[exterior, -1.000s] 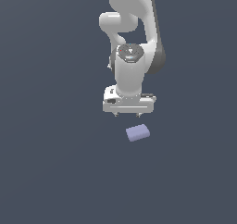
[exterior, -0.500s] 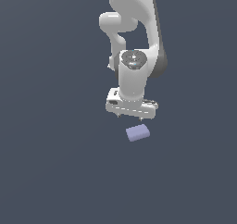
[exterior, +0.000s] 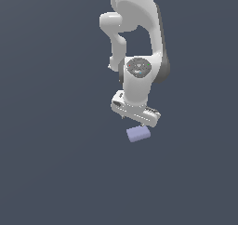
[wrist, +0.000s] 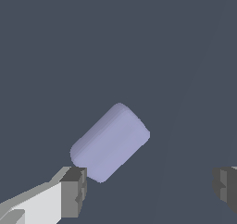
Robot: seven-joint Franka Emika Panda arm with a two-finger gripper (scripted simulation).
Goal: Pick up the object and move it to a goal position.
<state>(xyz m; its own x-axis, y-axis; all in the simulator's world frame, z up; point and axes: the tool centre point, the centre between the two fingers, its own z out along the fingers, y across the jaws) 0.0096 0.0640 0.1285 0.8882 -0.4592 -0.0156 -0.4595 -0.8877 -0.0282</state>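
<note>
In the exterior view, the white arm [exterior: 139, 43] reaches down from the top of the picture, and its wrist ends in the broad white gripper [exterior: 136, 119], whose body is tilted, with the end toward the exterior view's right sitting lower. The fingertips are small and dark below the body and hard to make out here. Just beneath the gripper lies the object [exterior: 138, 134], a small flat lavender-blue block on the plain dark grey floor [exterior: 56, 163]. The block is narrower than the gripper body and sits under its lower end, close to it; whether anything touches cannot be told from this view.

In the wrist view, the two grey fingertips [wrist: 74, 192] stand far apart at opposite sides of the picture, so the gripper [wrist: 149, 188] is spread wide and holds nothing. The object [wrist: 110, 142] lies flat on the floor [wrist: 55, 47], turned at a slant to the line between the fingers. It sits ahead of that line rather than squarely between the pads, and much closer to one finger: one rounded corner comes just beside that pad, while the other finger is well apart from it.
</note>
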